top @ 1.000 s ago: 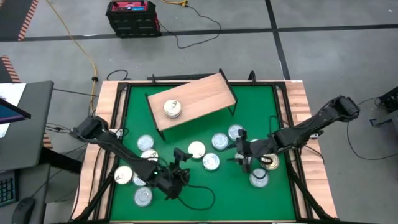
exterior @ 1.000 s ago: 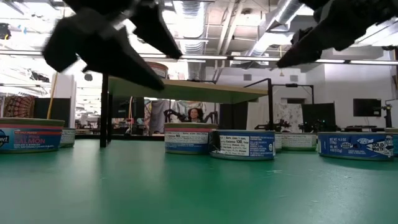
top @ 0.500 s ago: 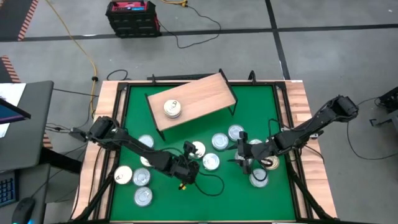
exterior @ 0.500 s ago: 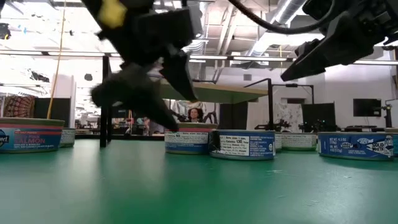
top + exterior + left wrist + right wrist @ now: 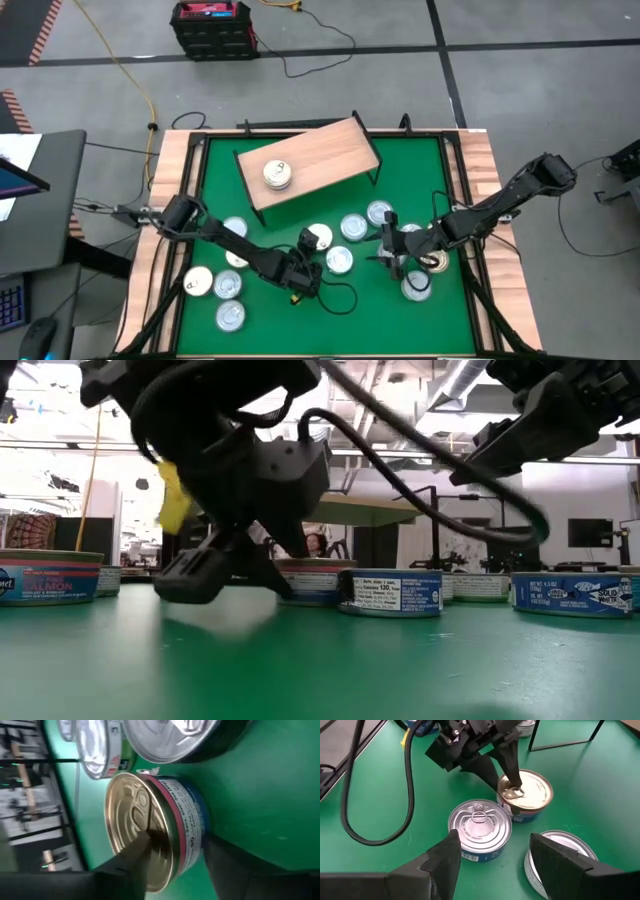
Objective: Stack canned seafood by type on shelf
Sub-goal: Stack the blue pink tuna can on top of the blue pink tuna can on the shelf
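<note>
A gold-lidded can [image 5: 318, 238] with a pink and blue label stands on the green table near its middle. My left gripper [image 5: 308, 243] has come down on it from the near left and is closing on its edge. Over the cans on the right my right gripper [image 5: 392, 250] hovers open, a silver can [image 5: 480, 827] on the table ahead of its fingers. The shelf [image 5: 330, 150] stands on black legs at the far side. A short stack of cans [image 5: 278, 174] rests on its left part. My left gripper has one finger [image 5: 512, 770] on the gold lid [image 5: 135, 820] near the pull tab. The other finger [image 5: 235, 865] stands against the side wall low down by the table. The fingers slant down from the table's near left. The can stays flat on the table.
More silver cans lie loose: a group at the near left [image 5: 230, 316], others right of the gold can [image 5: 353, 227], and three beneath and beside the right arm [image 5: 416, 288]. A black cable [image 5: 407, 795] loops from the left arm over the table. Wooden rails edge the table [image 5: 480, 180].
My left gripper has swung from the near left toward the table's middle and far side. It has sunk and rolled, and it now sits on the gold-lidded can. The can has stayed in place.
</note>
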Action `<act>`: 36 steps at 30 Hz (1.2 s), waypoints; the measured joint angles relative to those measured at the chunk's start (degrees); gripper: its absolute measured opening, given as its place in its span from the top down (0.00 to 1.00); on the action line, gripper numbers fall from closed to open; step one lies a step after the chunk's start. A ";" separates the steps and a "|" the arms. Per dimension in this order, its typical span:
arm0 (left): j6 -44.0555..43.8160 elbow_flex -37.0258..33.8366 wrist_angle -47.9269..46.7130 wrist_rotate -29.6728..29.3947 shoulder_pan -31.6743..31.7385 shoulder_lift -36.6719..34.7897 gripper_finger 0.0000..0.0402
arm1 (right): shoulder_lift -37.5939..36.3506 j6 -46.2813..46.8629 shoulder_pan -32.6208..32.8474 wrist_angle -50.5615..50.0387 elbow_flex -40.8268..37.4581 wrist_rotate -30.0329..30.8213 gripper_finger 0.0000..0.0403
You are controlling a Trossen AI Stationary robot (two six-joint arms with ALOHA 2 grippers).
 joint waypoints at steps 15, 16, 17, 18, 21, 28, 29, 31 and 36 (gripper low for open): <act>-12.30 2.46 -8.88 2.05 -2.81 -1.33 0.97 | 0.00 0.44 0.04 0.16 0.00 0.00 0.34; -12.86 2.52 -8.86 2.81 -2.81 -1.48 0.97 | 0.00 0.44 0.04 0.22 0.00 0.00 0.34; -13.32 2.54 -8.93 3.68 -2.81 -1.75 0.97 | 0.00 0.44 0.04 0.23 0.00 0.00 0.34; -13.73 2.54 -8.91 4.75 -2.81 -1.91 0.98 | 0.00 0.46 0.04 0.25 0.00 0.00 0.34; -15.41 2.58 -8.67 7.14 -2.81 -1.96 0.99 | 0.00 0.61 0.04 0.34 0.00 0.00 0.34; -18.68 2.51 -9.12 14.50 -3.07 -2.67 0.99 | 0.00 0.61 0.04 0.46 0.00 0.00 0.34; -19.68 2.50 -9.45 15.02 -3.07 -2.70 0.99 | 0.00 0.61 0.04 0.47 0.00 0.00 0.34; -21.87 2.87 -11.31 18.38 -3.09 -2.59 0.99 | 0.00 0.61 0.04 0.46 0.00 0.00 0.34; -25.88 12.44 -20.23 26.66 -3.61 -3.36 0.99 | 0.00 0.59 0.00 0.54 0.02 0.00 0.34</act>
